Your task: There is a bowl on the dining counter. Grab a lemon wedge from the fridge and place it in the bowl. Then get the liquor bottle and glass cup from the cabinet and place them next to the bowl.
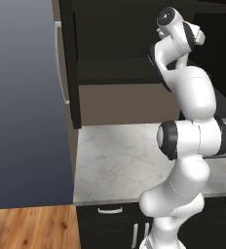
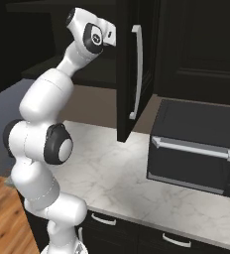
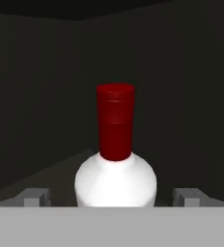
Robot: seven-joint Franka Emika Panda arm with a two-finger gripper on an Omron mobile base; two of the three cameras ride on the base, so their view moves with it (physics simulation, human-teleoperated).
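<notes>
Liquor bottle [image 3: 116, 164] upright on the cabinet [image 1: 116, 44] shelf, between the gripper [image 3: 115, 198] fingertips; cabinet above the worktop [image 2: 137, 183]; toaster oven [image 2: 196, 149] on the worktop's right end

Oven [image 2: 194, 149]: black, silver handle, on the marble
Worktop [image 1: 117, 160]: pale marble, bare in front
Floor [image 1: 32, 226]: wood planks
Drawers [image 2: 137, 235]: black, short handles
</notes>
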